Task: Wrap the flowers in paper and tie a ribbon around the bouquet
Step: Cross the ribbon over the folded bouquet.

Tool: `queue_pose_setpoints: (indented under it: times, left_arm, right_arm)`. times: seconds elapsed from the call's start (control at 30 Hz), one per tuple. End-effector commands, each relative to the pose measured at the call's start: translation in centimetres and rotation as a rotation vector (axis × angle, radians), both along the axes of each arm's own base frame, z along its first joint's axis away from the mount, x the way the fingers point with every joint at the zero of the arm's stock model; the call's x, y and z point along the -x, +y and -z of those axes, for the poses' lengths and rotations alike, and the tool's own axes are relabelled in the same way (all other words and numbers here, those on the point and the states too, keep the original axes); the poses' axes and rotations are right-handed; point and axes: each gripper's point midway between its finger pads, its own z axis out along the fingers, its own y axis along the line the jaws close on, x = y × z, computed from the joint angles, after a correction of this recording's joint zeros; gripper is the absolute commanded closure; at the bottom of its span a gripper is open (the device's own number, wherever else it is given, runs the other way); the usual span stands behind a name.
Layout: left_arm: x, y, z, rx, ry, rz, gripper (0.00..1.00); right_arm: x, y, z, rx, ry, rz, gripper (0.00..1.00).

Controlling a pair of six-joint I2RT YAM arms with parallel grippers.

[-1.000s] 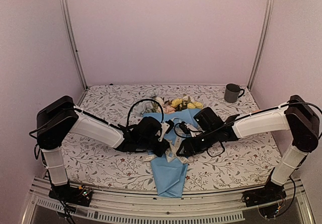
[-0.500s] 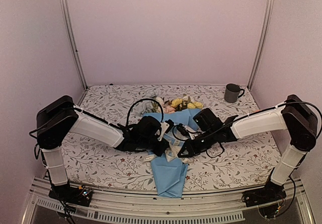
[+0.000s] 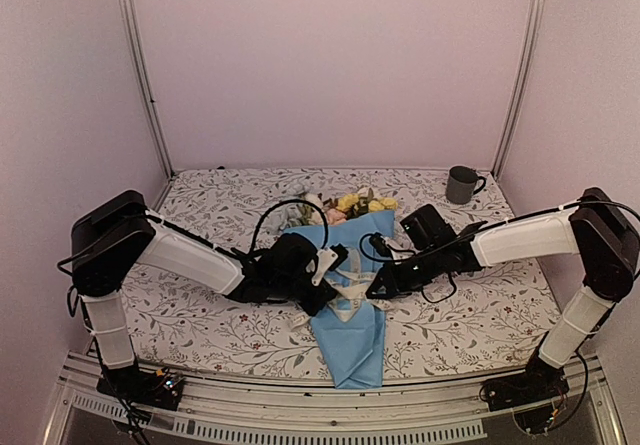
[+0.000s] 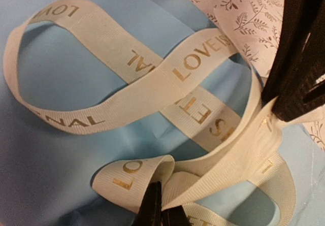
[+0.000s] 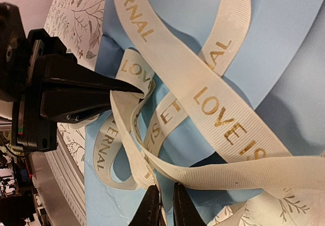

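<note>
The flowers are wrapped in the paper, but the ribbon is only loosely looped, pinched by shut left jaws and lying between the closing right jaws.

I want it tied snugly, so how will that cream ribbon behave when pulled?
Probably floppy: the ribbon lies in loose loops and twists on the paper. Likely light, since it looks thin and flat. Its ribbed weave may grip itself rather than slide.
</note>
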Motion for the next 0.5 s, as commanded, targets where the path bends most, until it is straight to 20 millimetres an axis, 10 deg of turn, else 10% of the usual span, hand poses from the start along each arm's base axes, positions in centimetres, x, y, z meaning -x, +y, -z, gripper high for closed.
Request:
queue_pose_setpoints:
  times: [0.0, 0.47]
  left_arm:
    - [1.3, 0.5, 1.0, -0.027, 0.045, 0.057, 1.00]
    - [4.6, -1.0, -0.3, 0.025, 0.074, 0.275, 1.00]
  right_arm:
    - [-0.6, -0.4, 0.3, 0.030, -0.003, 0.027, 0.88]
    - [-3.1, -0.9, -1.7, 0.011, -0.030, 0.103, 1.00]
